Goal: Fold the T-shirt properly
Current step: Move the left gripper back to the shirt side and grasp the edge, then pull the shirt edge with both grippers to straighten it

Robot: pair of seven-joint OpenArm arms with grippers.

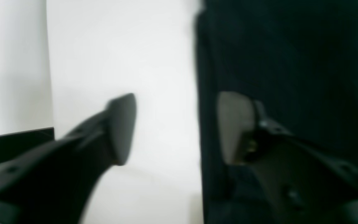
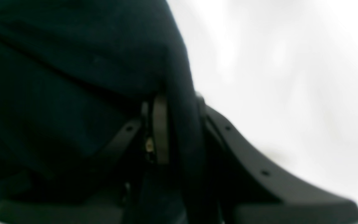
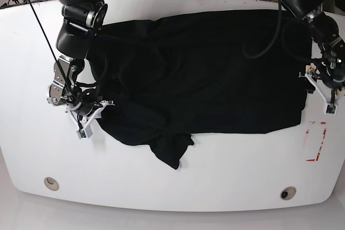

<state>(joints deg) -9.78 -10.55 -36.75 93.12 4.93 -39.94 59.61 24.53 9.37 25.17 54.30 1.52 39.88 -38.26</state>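
A white table with rounded corners fills the base view, with cables and equipment beyond its far edge. On its left side, the right end effector sits low at the left border of the T-shirt; its wrist view shows a fold of black cloth between the partly open jaws, presumably so that this side can be lifted and carried over for a fold. The T-shirt itself lies spread across the middle of the table, reaching close to the far edge, its body mostly flat but rumpled toward the left, with one piece of cloth trailing out toward the near edge. At the table's right side, the left end effector hangs just beside the cloth's right border, jaws apart and holding nothing; its wrist view shows one pad over bare table and the other over the cloth, a straddle that suits closing on that edge. Counted: one T-shirt, two end effectors, one table.
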